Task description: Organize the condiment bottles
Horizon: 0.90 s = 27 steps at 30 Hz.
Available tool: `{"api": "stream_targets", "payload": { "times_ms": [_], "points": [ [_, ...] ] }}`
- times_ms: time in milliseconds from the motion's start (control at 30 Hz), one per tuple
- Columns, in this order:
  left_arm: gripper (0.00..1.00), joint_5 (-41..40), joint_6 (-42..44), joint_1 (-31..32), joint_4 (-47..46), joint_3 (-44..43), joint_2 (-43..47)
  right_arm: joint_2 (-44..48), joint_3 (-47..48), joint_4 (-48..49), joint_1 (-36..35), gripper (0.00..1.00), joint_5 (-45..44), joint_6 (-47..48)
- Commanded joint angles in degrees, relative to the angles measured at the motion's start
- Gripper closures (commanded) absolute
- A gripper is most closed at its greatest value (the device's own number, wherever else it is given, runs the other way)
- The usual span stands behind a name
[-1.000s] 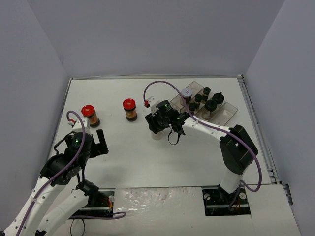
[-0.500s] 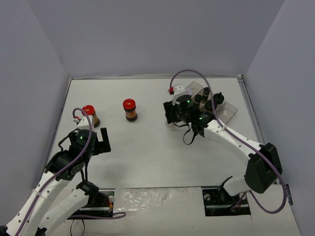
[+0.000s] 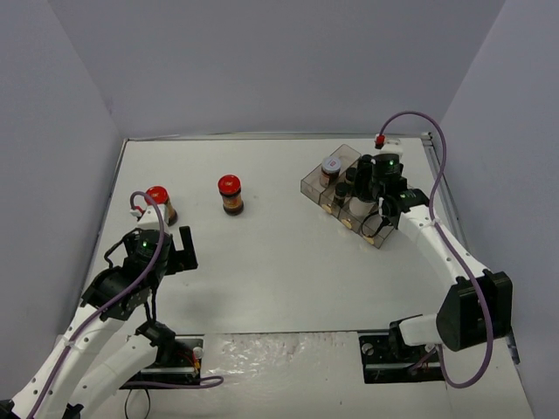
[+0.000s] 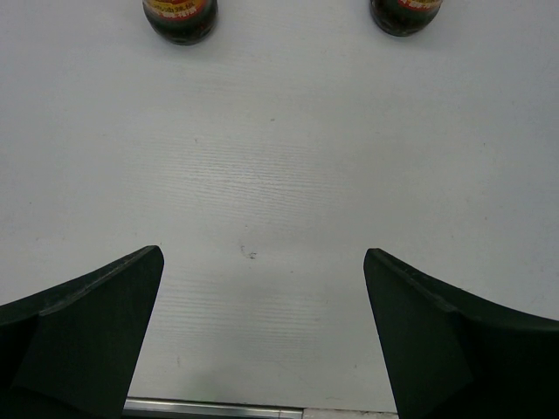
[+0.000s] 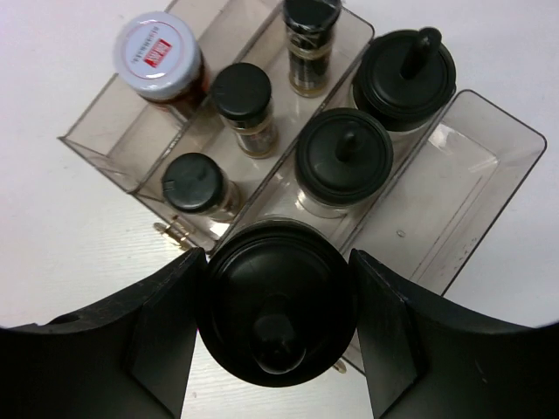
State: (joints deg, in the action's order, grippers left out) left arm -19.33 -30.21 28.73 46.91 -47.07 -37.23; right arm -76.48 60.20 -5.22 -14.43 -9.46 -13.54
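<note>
My right gripper (image 5: pixel 278 258) is shut on a black-lidded jar with a knob (image 5: pixel 279 316), held over the near end of the clear tray (image 5: pixel 489 166). In the top view the right gripper (image 3: pixel 367 202) is over the tray (image 3: pixel 309 185). The tray holds a white-lidded jar (image 5: pixel 160 55), three small black-capped jars (image 5: pixel 242 96) and two knob-lidded jars (image 5: pixel 343 161). Two red-capped jars with brown contents (image 3: pixel 160 202) (image 3: pixel 230 193) stand on the table at left. My left gripper (image 3: pixel 179 250) is open and empty near them; the left wrist view shows their bases (image 4: pixel 180 16) (image 4: pixel 405 14) ahead of the left gripper (image 4: pixel 262 288).
The tray's right-hand compartment (image 5: pixel 454 196) holds nothing. Grey walls close in the white table (image 3: pixel 279 262) on three sides. A metal strip (image 4: pixel 210 407) runs along the table's near edge.
</note>
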Motion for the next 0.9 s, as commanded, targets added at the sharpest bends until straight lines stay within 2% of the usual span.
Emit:
{"api": "stream_targets", "payload": {
  "times_ms": [0,433,733,767,867],
  "points": [
    [0.03,-0.2,0.6,-0.3,-2.8,-0.7,-0.1,-2.6,2.0,4.9,1.6,1.0,-1.5,-1.7],
    [0.03,-0.8,0.4,-0.3,-2.8,-0.6,1.1,-8.2,-2.4,14.2,2.4,1.0,-2.2,-2.2],
    [0.03,-1.0,0.4,-0.3,-2.9,-0.6,0.8,-7.8,-5.4,18.5,2.3,1.0,-1.1,-0.5],
    [0.03,-0.9,0.4,-0.3,-2.9,-0.6,0.7,-7.8,-6.0,18.9,2.3,0.97,-0.9,-0.3],
    [0.03,-1.0,0.4,-0.3,-2.9,-0.6,0.6,-8.0,-7.2,19.3,2.3,0.73,-0.6,-0.3]
  ]
}}
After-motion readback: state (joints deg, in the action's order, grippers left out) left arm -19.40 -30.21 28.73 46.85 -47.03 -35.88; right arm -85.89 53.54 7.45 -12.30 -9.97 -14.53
